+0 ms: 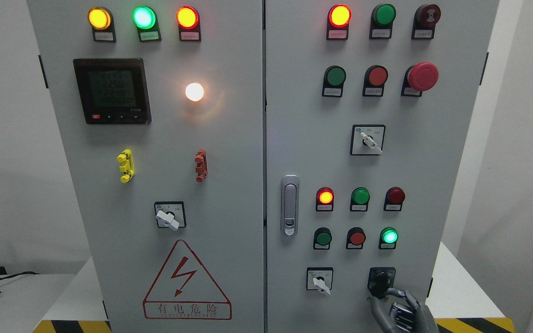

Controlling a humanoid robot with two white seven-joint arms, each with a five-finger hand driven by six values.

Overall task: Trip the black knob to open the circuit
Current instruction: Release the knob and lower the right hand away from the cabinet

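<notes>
My right hand (398, 307) reaches up to the black knob (381, 280), fingertips (389, 292) touching it, loosely curled, not gripping. A white selector (320, 280) sits just left, a lit green lamp (389, 237) above.

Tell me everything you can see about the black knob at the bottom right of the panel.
The black knob is a dark, glossy rotary switch on a square black plate, low on the right door, right of a white-handled switch and below a lit green lamp. The right hand reaches up from the bottom edge, its grey fingers at the knob's lower right side. Its exact position and markings are too dark to read.
</notes>
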